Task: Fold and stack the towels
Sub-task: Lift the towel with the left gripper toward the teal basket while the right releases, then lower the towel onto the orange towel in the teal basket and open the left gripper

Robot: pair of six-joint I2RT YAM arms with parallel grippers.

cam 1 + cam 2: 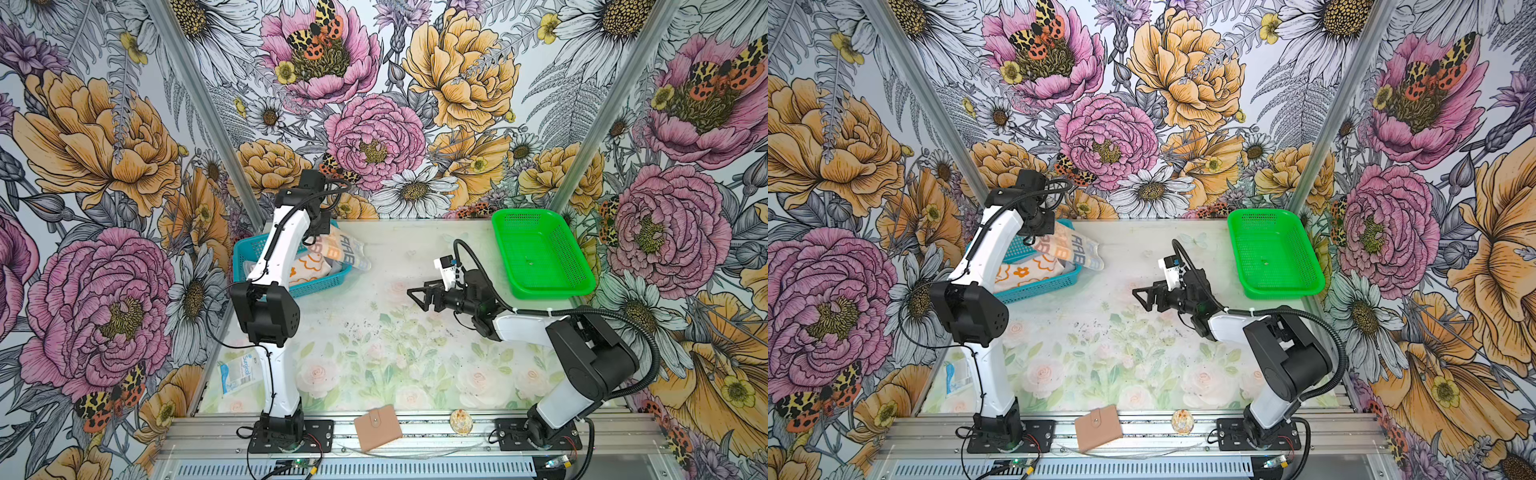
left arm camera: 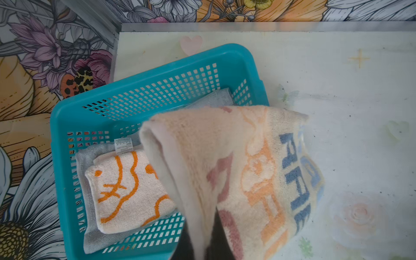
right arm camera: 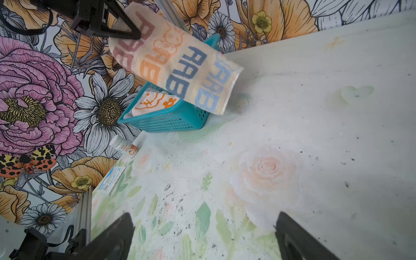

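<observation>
Over the basket [image 2: 67, 180] the left gripper [image 3: 132, 31] is clamped on the lettered towel [image 2: 247, 175], which hangs past the rim. Inside lies the flower towel [image 2: 126, 191] atop the grey towel [image 2: 90, 238]. Right gripper [image 1: 415, 296] — jaws wide, empty — hovers over the table [image 1: 374, 353].

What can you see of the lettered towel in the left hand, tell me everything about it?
The lettered towel is soft, fluffy terry, cream-beige, with rows of block letters in dusty red, orange, dark blue and light blue. It looks doubled over into a long band. The left hand is shut on one end; the rest slants down over a corner of the blue basket, its free end past the rim. Whether it touches rim or table cannot be told.
</observation>
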